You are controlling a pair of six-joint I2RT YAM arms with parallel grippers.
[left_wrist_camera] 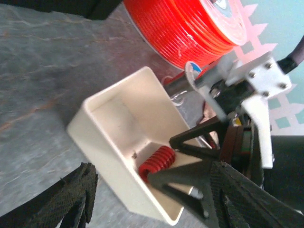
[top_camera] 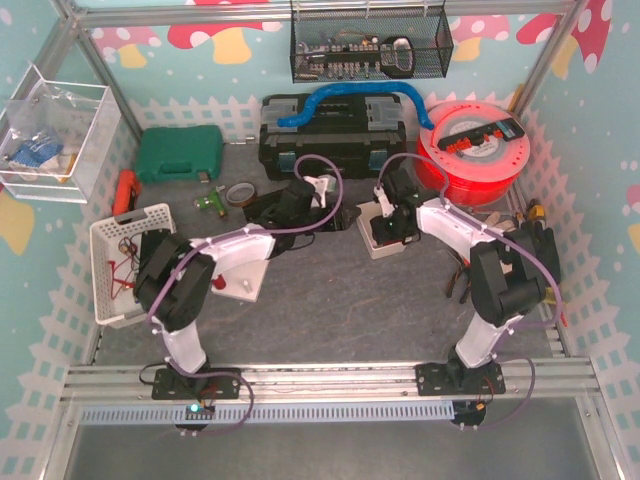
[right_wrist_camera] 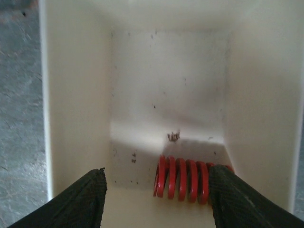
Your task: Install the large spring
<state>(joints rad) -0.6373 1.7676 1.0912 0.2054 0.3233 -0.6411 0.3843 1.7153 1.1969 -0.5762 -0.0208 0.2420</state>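
Note:
The large red spring (right_wrist_camera: 183, 178) lies on its side on the floor of a small white bin (right_wrist_camera: 76, 95), near the right wall. My right gripper (right_wrist_camera: 159, 199) is open and lowered into the bin, one finger on each side of the spring, the right finger touching its end. In the left wrist view the spring (left_wrist_camera: 159, 161) shows between the right gripper's black fingers (left_wrist_camera: 194, 135) inside the bin (left_wrist_camera: 104, 161). My left gripper (left_wrist_camera: 156, 213) is open and empty, held just left of the bin (top_camera: 385, 245). In the top view the left gripper (top_camera: 318, 188) and right gripper (top_camera: 385, 215) face each other.
A white plate with pegs (top_camera: 245, 275) lies under the left arm. A white basket (top_camera: 125, 260) stands at the left. A black toolbox (top_camera: 330, 135), green case (top_camera: 178, 152), tape roll (top_camera: 238, 192) and red filament spool (top_camera: 475, 150) line the back.

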